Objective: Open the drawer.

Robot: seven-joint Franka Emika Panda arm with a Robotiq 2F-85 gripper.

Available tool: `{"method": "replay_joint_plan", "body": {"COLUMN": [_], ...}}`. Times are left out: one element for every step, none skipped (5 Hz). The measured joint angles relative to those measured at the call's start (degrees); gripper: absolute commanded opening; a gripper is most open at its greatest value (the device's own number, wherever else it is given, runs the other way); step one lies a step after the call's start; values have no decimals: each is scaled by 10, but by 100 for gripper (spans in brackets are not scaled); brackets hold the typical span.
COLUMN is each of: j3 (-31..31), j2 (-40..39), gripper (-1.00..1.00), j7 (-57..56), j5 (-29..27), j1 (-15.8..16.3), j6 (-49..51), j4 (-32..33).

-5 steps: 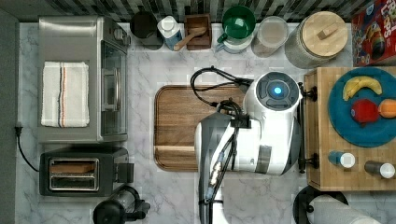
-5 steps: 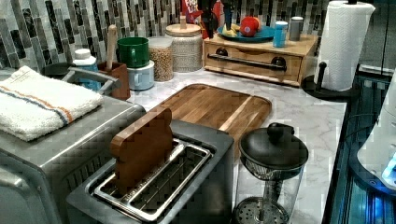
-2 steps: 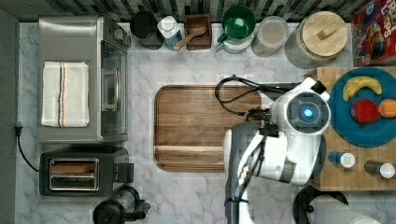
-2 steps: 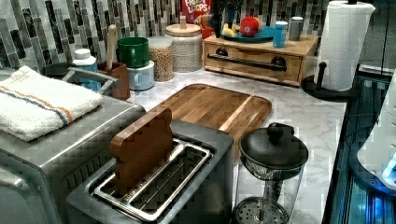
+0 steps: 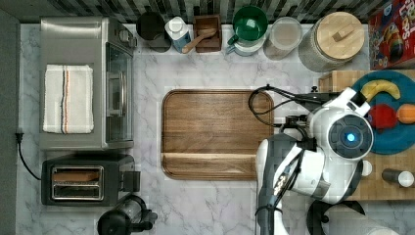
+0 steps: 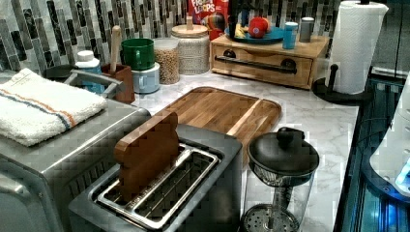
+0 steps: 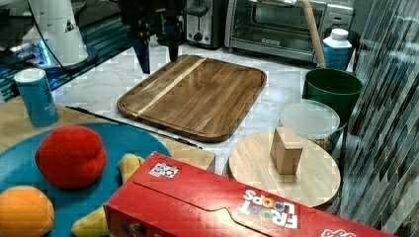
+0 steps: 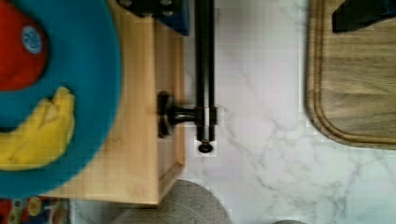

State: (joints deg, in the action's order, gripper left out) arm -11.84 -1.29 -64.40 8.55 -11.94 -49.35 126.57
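In the top view, the white robot arm [image 5: 318, 166] reaches over the light-wood butcher-block cabinet [image 5: 337, 78] at the top view's right, beside the dark brown wooden tray [image 5: 215, 134].

In the left view, the shut light-wood drawer [image 6: 263, 65] with its long black bar handle [image 6: 256, 65] faces the marble counter [image 6: 314, 121].

In the right view, the dark gripper [image 7: 158, 52] hangs above the tray's corner, fingers spread apart.

In the wrist view, the gripper is open, still well above the handle.

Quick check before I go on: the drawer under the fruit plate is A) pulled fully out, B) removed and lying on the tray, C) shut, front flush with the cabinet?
C: in the left view the drawer front sits flush in its cabinet, black bar handle untouched.
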Motion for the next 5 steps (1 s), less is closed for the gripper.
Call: {"method": "replay_joint_plan", "body": {"j3": [-12,-16,-23,-25,-18], "j2": [-3,-9,-15,-20,-26], "gripper": [100,100,100,100,100], "j7": [-7,-25,-40,-40,-38], "j5": [0,0,-26,-31,-30], "j1": [-10,-27,-32,-34,-34], "j6": [-39,-81,-82,-113,-121], "j4": [15,34,55,84,109]}}
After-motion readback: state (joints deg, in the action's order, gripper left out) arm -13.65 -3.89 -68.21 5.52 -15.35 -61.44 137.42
